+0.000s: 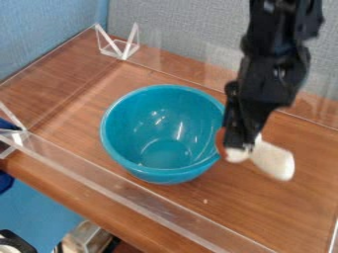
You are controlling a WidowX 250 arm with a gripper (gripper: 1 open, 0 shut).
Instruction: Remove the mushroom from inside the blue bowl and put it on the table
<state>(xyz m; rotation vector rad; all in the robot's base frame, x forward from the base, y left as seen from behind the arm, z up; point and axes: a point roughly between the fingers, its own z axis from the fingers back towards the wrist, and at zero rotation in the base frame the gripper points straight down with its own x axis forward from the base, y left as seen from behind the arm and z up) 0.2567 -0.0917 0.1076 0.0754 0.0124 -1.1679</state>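
The blue bowl [161,133] sits on the reddish wood table [79,84], left of centre, and its glossy inside holds nothing. My black gripper [239,148] hangs just right of the bowl's rim, low over the tabletop, shut on the mushroom [266,158]. The mushroom's cream-white stem sticks out to the right below the fingers, with its orange-brown cap pinched at the fingertips. I cannot tell whether the mushroom touches the table.
Low clear acrylic walls [145,203] edge the table at front and back. A small clear triangular stand [121,43] sits at the back left corner. Bare wood lies to the right of the bowl.
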